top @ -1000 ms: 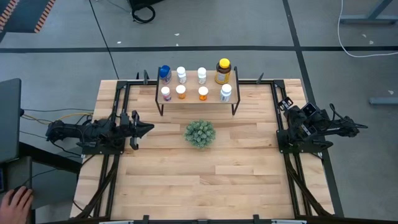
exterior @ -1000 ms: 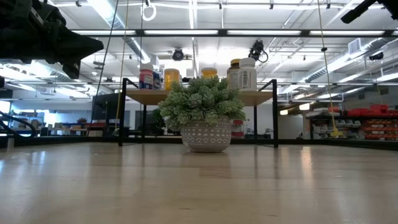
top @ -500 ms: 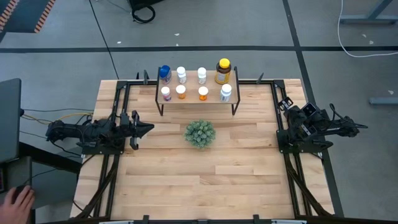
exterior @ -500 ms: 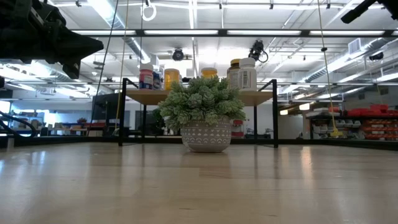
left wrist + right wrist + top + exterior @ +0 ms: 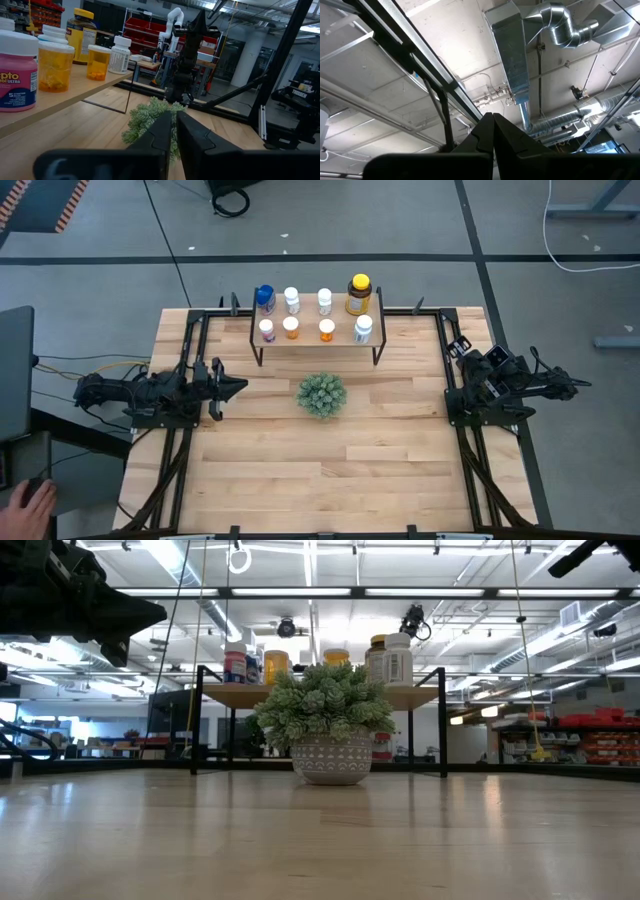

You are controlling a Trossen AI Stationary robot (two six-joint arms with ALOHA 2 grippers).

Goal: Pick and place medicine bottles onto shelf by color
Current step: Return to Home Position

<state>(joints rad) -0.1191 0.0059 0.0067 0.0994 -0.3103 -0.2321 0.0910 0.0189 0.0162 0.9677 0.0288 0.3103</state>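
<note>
The shelf (image 5: pixel 343 340) stands at the table's far middle on thin black legs. Several medicine bottles stand upright on it. At the back are a blue one (image 5: pixel 264 298), two white ones (image 5: pixel 291 300) and an amber one with a yellow cap (image 5: pixel 359 294). In front are a pink one (image 5: pixel 267 330), two orange ones (image 5: pixel 291 328) and a white one (image 5: pixel 363 329). My left gripper (image 5: pixel 238 388) hangs level at the table's left, shut and empty, pointing at the plant. My right gripper (image 5: pixel 492 119) is at the table's right, shut, tipped up toward the ceiling.
A green spiky plant (image 5: pixel 321 395) in a patterned pot (image 5: pixel 330 758) sits mid-table, just in front of the shelf. Black frame rails (image 5: pixel 185 430) run along the table's left and right sides. A person's hand (image 5: pixel 30 502) shows off the table's near left corner.
</note>
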